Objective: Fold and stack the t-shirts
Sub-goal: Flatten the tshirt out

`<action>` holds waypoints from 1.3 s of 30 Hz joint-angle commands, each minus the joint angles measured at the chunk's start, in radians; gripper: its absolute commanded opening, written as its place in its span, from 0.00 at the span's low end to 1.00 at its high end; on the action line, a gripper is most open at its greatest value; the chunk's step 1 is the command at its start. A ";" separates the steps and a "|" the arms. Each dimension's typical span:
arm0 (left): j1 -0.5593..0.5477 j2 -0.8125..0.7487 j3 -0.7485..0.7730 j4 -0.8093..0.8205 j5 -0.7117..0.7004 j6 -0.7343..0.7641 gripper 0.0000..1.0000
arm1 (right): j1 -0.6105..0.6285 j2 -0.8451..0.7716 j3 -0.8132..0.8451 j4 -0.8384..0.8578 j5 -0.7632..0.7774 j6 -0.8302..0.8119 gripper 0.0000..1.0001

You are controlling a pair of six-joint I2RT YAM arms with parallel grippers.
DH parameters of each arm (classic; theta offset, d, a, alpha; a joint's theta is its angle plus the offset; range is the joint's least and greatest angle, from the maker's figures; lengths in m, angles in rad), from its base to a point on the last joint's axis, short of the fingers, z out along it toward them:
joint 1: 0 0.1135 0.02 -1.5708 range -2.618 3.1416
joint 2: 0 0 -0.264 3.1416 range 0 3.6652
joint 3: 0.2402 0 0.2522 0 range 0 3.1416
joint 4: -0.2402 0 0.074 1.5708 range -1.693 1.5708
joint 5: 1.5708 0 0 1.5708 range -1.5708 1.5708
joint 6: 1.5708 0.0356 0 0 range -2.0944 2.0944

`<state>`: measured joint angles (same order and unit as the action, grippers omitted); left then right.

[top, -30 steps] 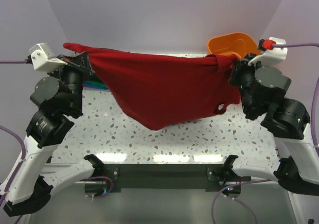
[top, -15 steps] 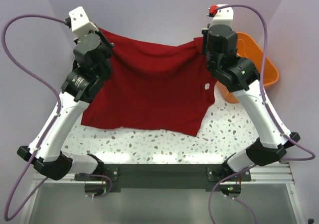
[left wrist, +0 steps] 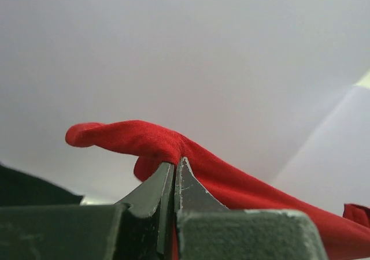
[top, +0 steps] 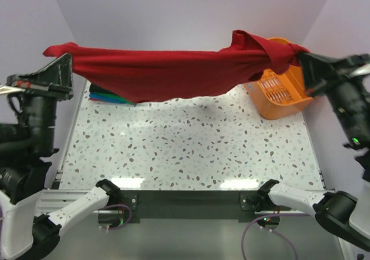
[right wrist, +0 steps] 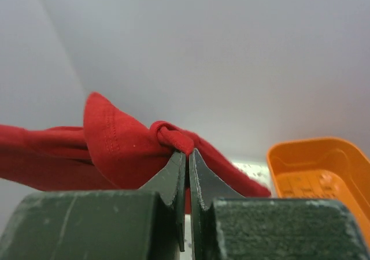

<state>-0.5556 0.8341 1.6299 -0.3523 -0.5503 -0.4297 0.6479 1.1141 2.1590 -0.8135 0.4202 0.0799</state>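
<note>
A dark red t-shirt point(top: 167, 75) hangs stretched in a band high above the table, held by both arms. My left gripper point(top: 68, 59) is shut on its left end; in the left wrist view the cloth point(left wrist: 191, 156) bunches over my closed gripper point(left wrist: 175, 164). My right gripper point(top: 302, 56) is shut on the right end, where the red fabric point(right wrist: 124, 150) knots at my closed gripper point(right wrist: 188, 153). Folded t-shirts point(top: 110, 96), dark with teal and blue edges, lie stacked at the table's far left, partly hidden behind the red shirt.
An orange plastic basket point(top: 277, 89) stands at the far right of the speckled table point(top: 185, 150); its rim point(right wrist: 315, 167) shows in the right wrist view. Lilac walls close in the back and both sides.
Both arms have swung outward and lifted, pulling the red shirt from a draped sheet into a taut band above the table. The folded stack has come into sight.
</note>
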 commanded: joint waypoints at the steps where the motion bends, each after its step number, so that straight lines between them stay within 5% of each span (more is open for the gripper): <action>1: 0.008 -0.026 -0.005 0.024 0.194 -0.075 0.00 | -0.004 -0.043 0.061 -0.061 -0.191 0.040 0.00; 5: 0.011 -0.047 0.039 0.019 0.262 -0.106 0.00 | -0.004 -0.059 0.119 -0.073 -0.273 0.050 0.00; 11: 0.042 -0.017 0.082 -0.014 0.204 -0.095 0.00 | -0.004 -0.024 0.131 -0.039 -0.140 0.034 0.00; 19: 0.045 0.206 -0.117 -0.076 -0.315 -0.133 0.00 | -0.016 0.209 -0.134 0.167 0.360 -0.055 0.00; 23: 0.243 0.452 -0.252 -0.125 -0.159 -0.262 0.00 | -0.160 0.433 -0.257 0.203 0.157 0.043 0.00; 24: 0.262 0.500 -0.272 -0.134 -0.117 -0.299 0.03 | -0.171 0.469 -0.310 0.220 0.134 0.063 0.07; 27: 0.278 0.667 -0.288 -0.155 -0.086 -0.303 0.85 | -0.203 0.634 -0.350 0.272 0.027 0.096 0.23; 28: 0.278 0.721 -0.274 -0.165 -0.085 -0.304 1.00 | -0.209 0.676 -0.334 0.248 0.009 0.106 0.30; 30: 0.276 0.746 -0.262 -0.188 -0.083 -0.304 1.00 | -0.215 0.778 -0.265 0.191 0.005 0.118 0.60; 34: 0.266 0.670 -0.339 -0.117 -0.047 -0.265 1.00 | -0.215 0.782 -0.260 0.172 -0.006 0.144 0.97; 39: 0.252 0.548 -0.468 -0.027 0.027 -0.247 1.00 | -0.211 0.630 -0.519 0.240 -0.107 0.216 0.99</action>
<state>-0.2932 1.4639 1.2102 -0.4709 -0.5659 -0.6895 0.4320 1.9072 1.7275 -0.6220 0.3885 0.2260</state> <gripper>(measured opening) 0.997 0.985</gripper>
